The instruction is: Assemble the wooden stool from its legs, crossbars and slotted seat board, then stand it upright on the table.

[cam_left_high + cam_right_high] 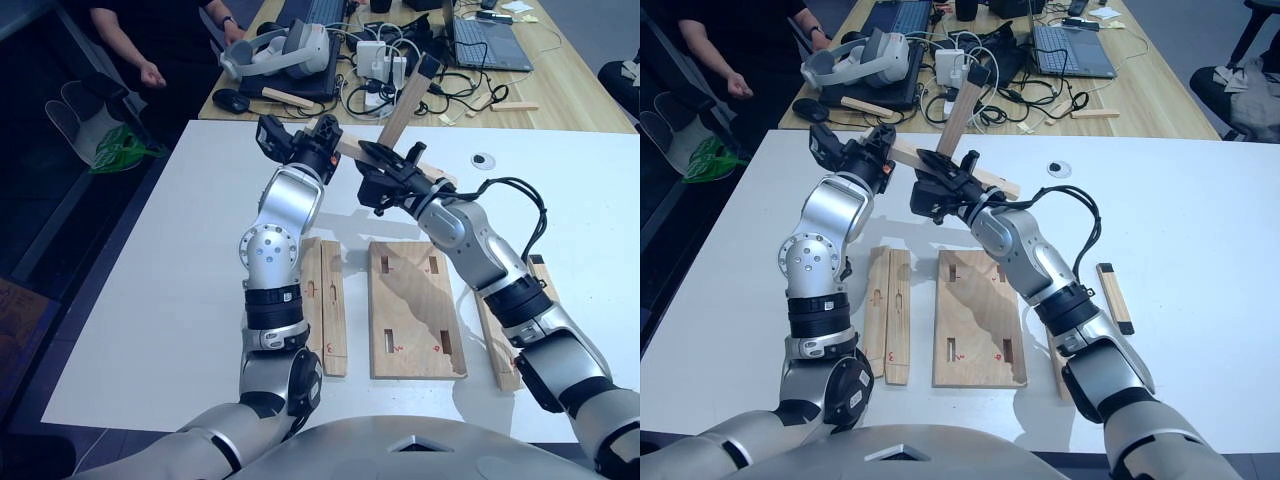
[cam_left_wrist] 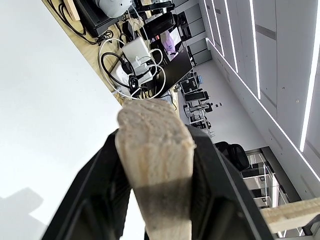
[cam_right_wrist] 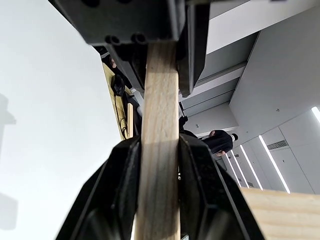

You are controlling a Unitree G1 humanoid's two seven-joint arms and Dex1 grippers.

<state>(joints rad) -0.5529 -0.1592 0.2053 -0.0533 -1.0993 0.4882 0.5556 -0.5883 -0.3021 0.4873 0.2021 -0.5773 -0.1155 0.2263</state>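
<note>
Both arms are raised over the far middle of the white table (image 1: 180,290). My left gripper (image 1: 322,150) is shut on a pale wooden crossbar (image 1: 980,178) that runs level toward the right. My right gripper (image 1: 385,172) is on the same crossbar; a wooden leg (image 1: 408,100) juts from it up and away, with a dark tip. The two pieces meet close to the grippers. In the left wrist view the crossbar's end (image 2: 156,142) sits between black fingers (image 2: 90,200); in the right wrist view the same bar runs between the fingers to my left gripper. The slotted seat board (image 1: 410,310) lies flat below.
Two wooden pieces (image 1: 328,300) lie side by side left of the seat board, and more bars (image 1: 497,345) lie to its right, one dark-tipped (image 1: 1114,297). A cluttered desk (image 1: 560,80) with laptops, cables and a headset stands behind the table.
</note>
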